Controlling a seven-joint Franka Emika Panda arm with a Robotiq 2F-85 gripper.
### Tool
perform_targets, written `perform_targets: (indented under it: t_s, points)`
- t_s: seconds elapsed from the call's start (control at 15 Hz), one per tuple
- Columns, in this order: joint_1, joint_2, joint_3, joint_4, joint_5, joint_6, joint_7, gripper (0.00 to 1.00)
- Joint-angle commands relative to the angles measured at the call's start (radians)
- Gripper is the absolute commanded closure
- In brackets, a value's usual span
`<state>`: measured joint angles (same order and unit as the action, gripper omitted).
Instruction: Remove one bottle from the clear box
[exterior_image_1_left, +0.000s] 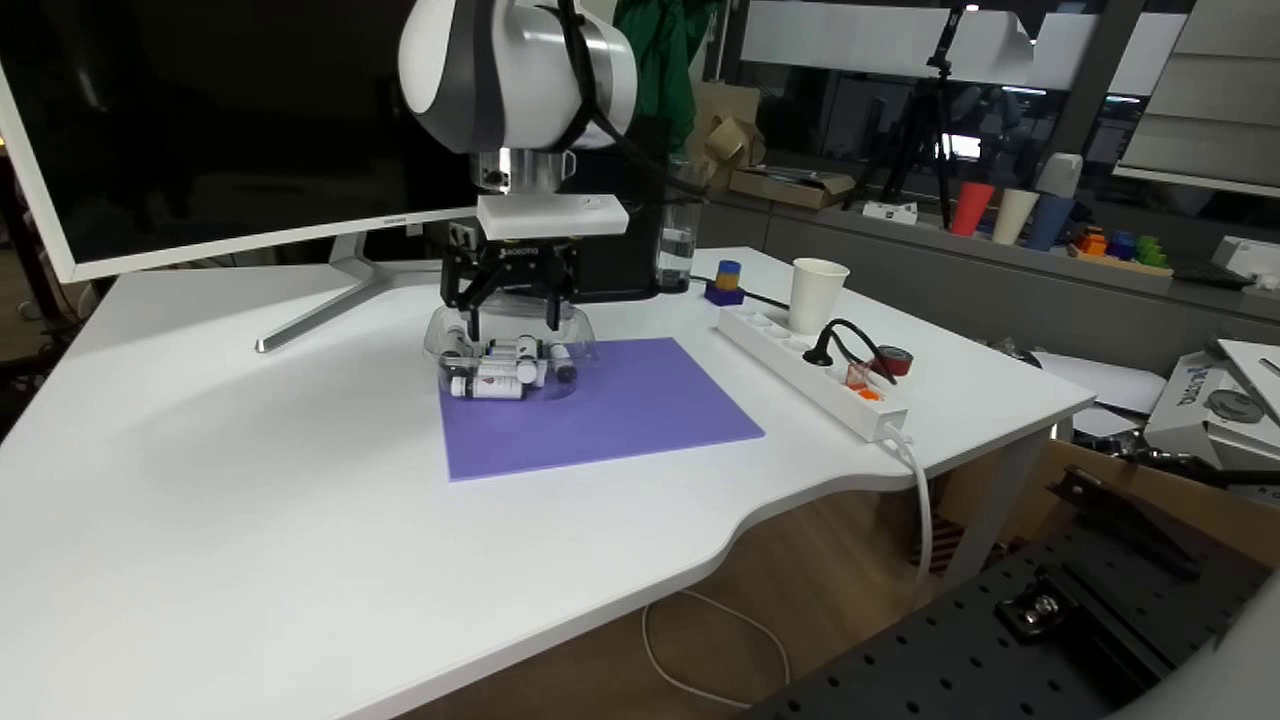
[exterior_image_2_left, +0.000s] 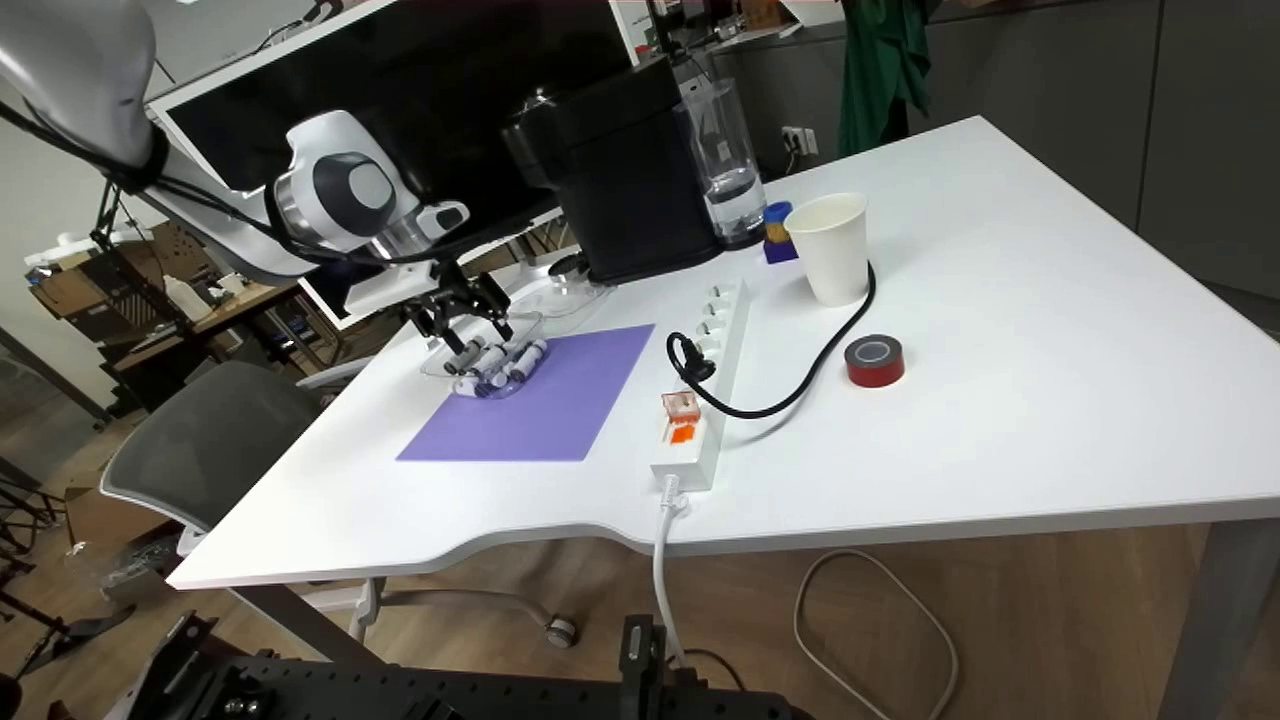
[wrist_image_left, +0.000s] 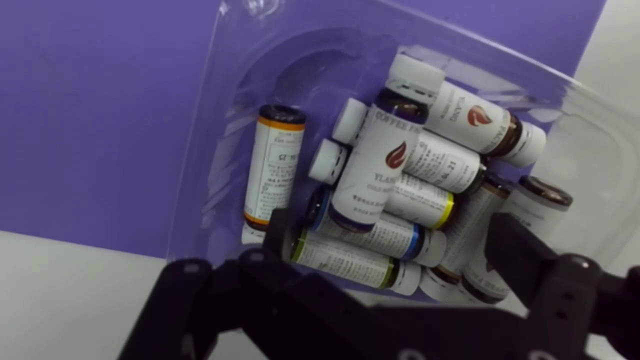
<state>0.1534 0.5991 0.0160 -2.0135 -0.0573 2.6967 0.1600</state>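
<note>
The clear box lies partly on the purple mat and holds several small white-labelled bottles. It also shows in both exterior views. One bottle with a red flame mark lies on top, across the others. A bottle with orange bands lies apart at the box's left in the wrist view. Bottles with blue bands and green bands lie lower in the pile. My gripper is open and empty over the box, fingers pointing down, also in both exterior views.
A monitor stands behind the gripper. A tall black box and a clear jug stand at the back. A white power strip, a paper cup and red tape are beyond the mat.
</note>
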Motion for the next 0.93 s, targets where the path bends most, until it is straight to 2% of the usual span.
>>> perform_targets:
  t_s: [0.0, 0.07, 0.73, 0.87]
  points:
    - [0.007, 0.008, -0.005, 0.013, 0.022, -0.012, 0.022, 0.25]
    - [0.007, 0.009, -0.006, 0.013, 0.024, -0.014, 0.022, 0.25]
    - [0.0, -0.006, 0.006, -0.002, 0.056, -0.056, 0.011, 0.95]
    - [0.006, -0.038, -0.001, -0.025, 0.048, -0.043, 0.015, 0.93]
